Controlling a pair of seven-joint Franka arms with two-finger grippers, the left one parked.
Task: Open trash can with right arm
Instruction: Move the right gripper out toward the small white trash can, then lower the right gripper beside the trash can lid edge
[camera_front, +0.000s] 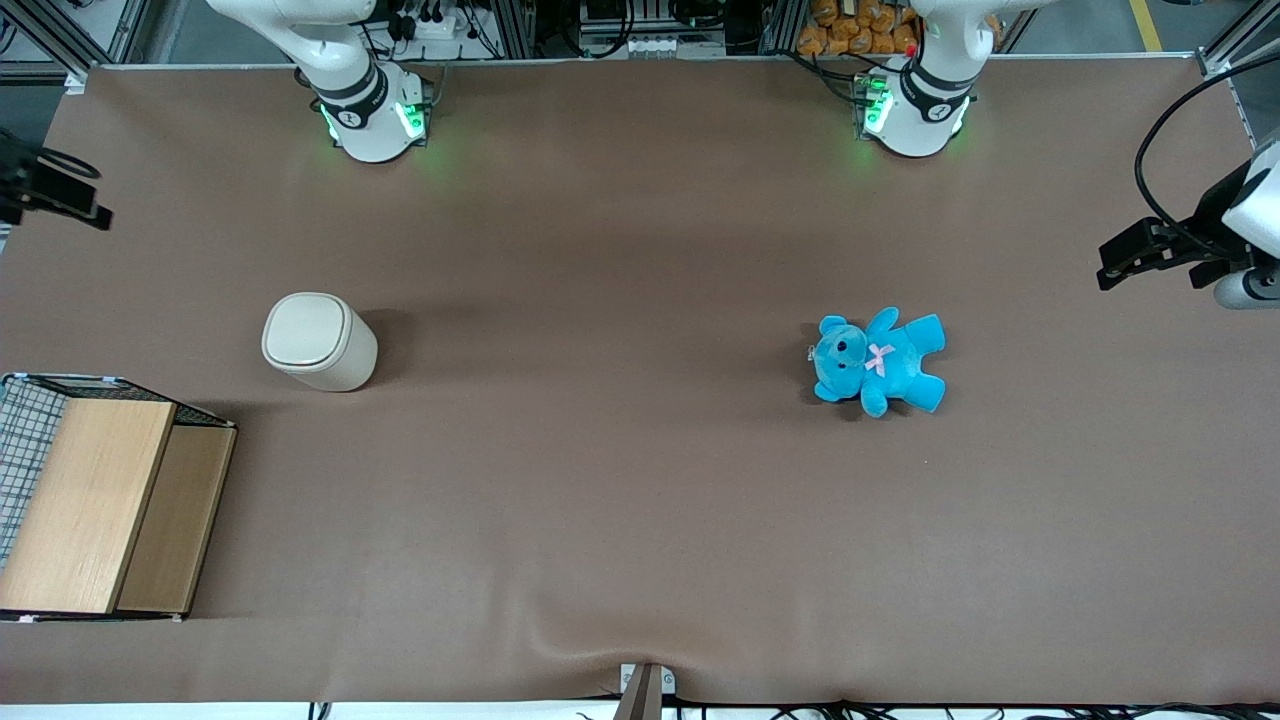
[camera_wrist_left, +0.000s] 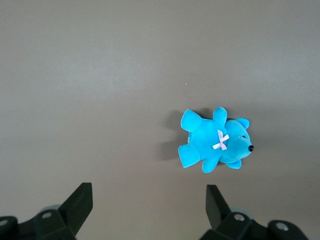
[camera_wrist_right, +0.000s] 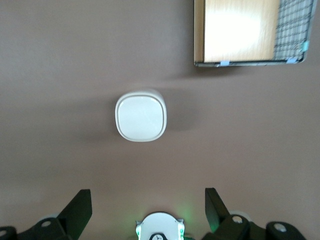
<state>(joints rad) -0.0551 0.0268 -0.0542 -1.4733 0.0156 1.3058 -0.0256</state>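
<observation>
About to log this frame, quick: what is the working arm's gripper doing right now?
Gripper: open, holding nothing, high above the small cream-beige plastic trash can, whose flat lid is shut.

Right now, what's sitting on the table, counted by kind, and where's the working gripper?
Trash cans: 1, the cream trash can, lid shut
Stuffed bears: 1, the blue teddy bear
Wooden boxes: 1, the wooden box with wire mesh
Total: 3
The gripper hangs open high above the trash can.
</observation>
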